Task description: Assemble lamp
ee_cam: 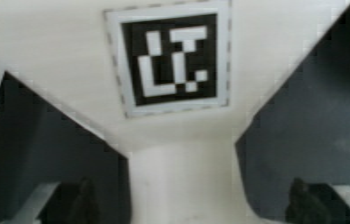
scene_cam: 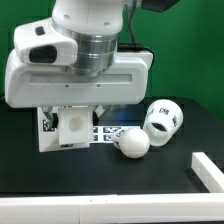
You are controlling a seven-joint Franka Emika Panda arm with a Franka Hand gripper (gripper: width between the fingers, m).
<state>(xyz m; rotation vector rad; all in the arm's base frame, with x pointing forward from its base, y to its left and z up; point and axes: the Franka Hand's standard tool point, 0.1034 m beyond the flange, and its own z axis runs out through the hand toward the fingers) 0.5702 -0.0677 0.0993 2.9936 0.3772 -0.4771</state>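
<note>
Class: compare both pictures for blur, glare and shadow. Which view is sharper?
Wrist view: blurred, the base block so close that its tag has smeared edges. Exterior view: sharper; the bulb is bright white on the dark table, with the base block slightly shaded under the arm.

The white angular base block (scene_cam: 72, 128) lies on its side, a black-and-white square tag (ee_cam: 168, 55) on its face. Toward the exterior view's right lies the round bulb (scene_cam: 131, 142), and near it the tagged shade (scene_cam: 163, 117), tipped on its side.
</note>
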